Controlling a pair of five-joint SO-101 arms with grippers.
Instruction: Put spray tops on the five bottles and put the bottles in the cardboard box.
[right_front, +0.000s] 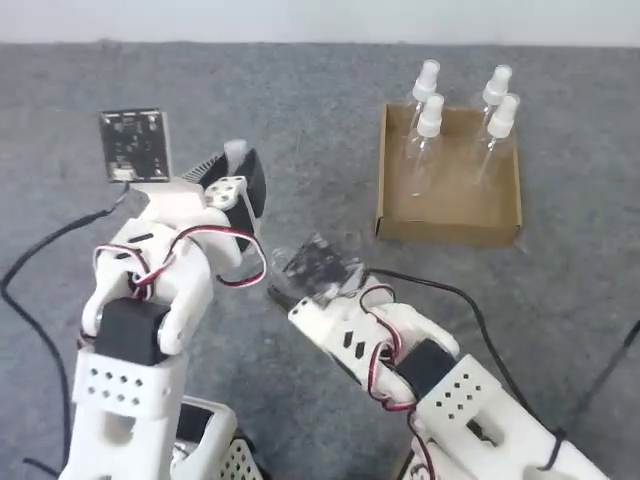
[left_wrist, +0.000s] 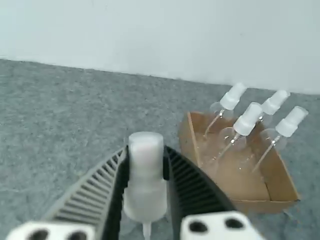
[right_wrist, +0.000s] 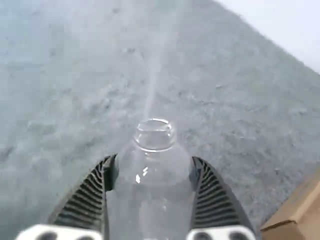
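**A:** Left arm status?
**B:** I see the left gripper (left_wrist: 146, 152) closed down to the width of the white spray top (left_wrist: 146, 192). It pinches the top between both fingers, above the grey mat (left_wrist: 60, 110).
**A:** Right arm?
**B:** The right gripper (right_wrist: 154, 167) is clamped on the bottle (right_wrist: 154, 137), fingers spread to its body width and pressed on either side. The bottle is clear, and its open neck points away from the wrist.
**A:** Where's the box?
**B:** In the high view the cardboard box (right_front: 450, 228) is well apart from both grippers, near the far edge of the mat.
**A:** Contents?
**B:** The four bottles (right_front: 425, 150) with spray tops fitted stand upright inside, two by two, towards the box's far wall.
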